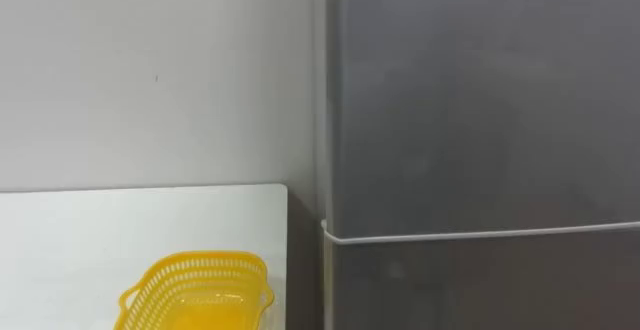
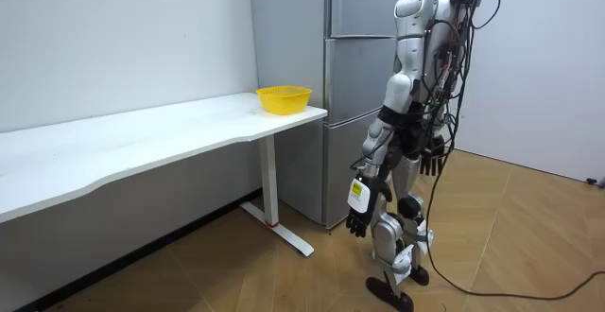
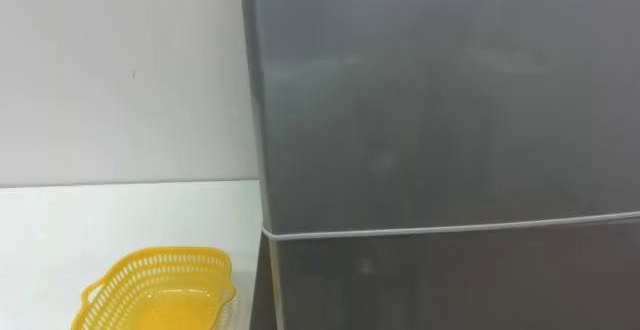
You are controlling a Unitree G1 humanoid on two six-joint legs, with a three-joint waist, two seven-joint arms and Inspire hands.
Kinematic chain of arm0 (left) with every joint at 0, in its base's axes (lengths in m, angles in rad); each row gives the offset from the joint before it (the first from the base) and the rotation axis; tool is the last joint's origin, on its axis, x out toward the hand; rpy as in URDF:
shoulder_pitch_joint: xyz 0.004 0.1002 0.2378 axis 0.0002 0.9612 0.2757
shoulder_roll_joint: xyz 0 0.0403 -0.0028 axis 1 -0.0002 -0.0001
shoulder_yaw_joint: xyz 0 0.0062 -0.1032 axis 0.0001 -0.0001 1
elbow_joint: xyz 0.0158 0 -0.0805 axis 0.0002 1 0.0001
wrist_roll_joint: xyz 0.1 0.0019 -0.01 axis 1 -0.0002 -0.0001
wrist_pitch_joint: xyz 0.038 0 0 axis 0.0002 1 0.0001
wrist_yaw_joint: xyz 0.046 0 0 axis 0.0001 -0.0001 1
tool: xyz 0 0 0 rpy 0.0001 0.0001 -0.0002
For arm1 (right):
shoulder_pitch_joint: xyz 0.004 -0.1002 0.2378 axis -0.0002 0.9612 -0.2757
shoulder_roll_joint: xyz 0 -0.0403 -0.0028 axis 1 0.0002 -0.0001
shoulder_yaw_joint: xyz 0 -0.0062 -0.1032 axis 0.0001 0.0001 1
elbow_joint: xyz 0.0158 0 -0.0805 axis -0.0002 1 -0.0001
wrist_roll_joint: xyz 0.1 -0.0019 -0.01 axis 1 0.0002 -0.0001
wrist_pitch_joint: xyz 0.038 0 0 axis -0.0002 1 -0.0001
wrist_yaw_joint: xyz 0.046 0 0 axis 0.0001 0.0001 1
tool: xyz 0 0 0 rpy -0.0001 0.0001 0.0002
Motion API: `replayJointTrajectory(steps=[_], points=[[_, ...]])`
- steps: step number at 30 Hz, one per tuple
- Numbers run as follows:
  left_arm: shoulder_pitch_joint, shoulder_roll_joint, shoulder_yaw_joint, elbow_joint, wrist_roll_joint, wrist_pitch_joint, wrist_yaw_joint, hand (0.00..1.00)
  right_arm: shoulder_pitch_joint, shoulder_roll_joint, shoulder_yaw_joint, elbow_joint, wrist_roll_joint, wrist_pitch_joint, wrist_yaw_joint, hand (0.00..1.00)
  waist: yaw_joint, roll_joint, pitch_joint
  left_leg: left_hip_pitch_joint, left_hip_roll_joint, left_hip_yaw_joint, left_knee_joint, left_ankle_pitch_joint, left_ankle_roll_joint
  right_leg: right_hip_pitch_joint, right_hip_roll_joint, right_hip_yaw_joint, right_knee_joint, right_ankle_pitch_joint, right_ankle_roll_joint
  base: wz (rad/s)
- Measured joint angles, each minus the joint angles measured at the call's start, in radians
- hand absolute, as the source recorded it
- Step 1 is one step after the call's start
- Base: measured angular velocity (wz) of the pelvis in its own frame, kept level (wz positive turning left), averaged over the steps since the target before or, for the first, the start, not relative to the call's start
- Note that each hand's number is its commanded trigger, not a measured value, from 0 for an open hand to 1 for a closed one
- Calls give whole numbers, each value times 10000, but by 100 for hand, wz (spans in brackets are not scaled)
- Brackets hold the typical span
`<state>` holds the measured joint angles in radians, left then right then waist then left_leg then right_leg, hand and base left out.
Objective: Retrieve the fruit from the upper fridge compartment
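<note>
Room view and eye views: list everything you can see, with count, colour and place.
fridge: one, grey, doors shut, against the wall at the table's end.
table: one, white, along the wall beside the fridge.
basket: one, yellow, on the table's end nearest the fridge.
floor: wood-coloured, under the robot, which stands facing the fridge.
left hand: dark, hanging at its side, fingers relaxed, holding nothing.
right hand: dark, hanging at its side, fingers relaxed, holding nothing.

Smooth grey fridge [image 1: 480,100], metal look, dull sheen. Yellow plastic basket [image 1: 197,288], lattice walls, slightly glossy. White table [image 1: 100,235], smooth, matt. Wood-look floor [image 2: 529,217].
</note>
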<state>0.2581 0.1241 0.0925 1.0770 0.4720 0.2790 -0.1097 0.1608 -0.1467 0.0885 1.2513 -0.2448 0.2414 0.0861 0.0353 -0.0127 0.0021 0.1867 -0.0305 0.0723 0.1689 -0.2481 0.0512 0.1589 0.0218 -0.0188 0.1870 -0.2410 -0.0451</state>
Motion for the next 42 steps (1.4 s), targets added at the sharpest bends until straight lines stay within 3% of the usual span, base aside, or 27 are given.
replayJointTrajectory(steps=[17,25,29,31,33,37,41,42], points=[[62,0,14,-249,-21,-35,193,0,-20,12,72,4,101,-3,-111,0,4,-39,17,-40,-3,-58,4,0,0,18,-19,-136,-16,-1,-2,1],[-28,4,359,39,-1078,-159,461,0,-12,9,-23,20,115,-4,-174,0,7,-33,18,-29,-18,-198,8,0,0,74,-21,-204,-35,-1,-2,2],[94,-7,1183,100,-2477,-189,1070,0,-52,-16,-150,19,538,-10,-405,0,106,0,14,-85,-16,-206,71,-1,1,29,-30,-258,-23,-1,-4,1],[78,-36,1788,151,-2930,-197,1423,0,-47,-16,-236,81,606,-5,-422,0,317,36,10,-92,-13,-195,110,-1,0,18,-25,-222,-23,1,-9,-3],[87,-46,2627,194,-4078,-225,1990,0,-44,-35,-534,151,841,-7,-527,0,503,95,5,-78,-15,-196,112,-1,0,31,-38,-264,-28,1,-10,2],[225,-73,3719,-76,-5658,-285,2937,0,-58,-40,-928,229,870,-31,-712,0,592,121,2,-107,-8,-207,110,-2,0,28,-54,-392,-25,-9,-21,7],[169,-77,4811,-473,-7115,-719,4233,0,-47,-106,-1128,340,882,-184,-832,0,904,176,-10,-126,-1,-301,102,-4,0,12,-40,-411,-18,-3,-25,3],[138,-71,4989,-615,-7467,-889,4656,0,-57,-112,-1141,348,881,-273,-842,0,918,256,-52,-124,-5,-329,114,-3,0,22,-40,-426,-4,0,-26,7]])
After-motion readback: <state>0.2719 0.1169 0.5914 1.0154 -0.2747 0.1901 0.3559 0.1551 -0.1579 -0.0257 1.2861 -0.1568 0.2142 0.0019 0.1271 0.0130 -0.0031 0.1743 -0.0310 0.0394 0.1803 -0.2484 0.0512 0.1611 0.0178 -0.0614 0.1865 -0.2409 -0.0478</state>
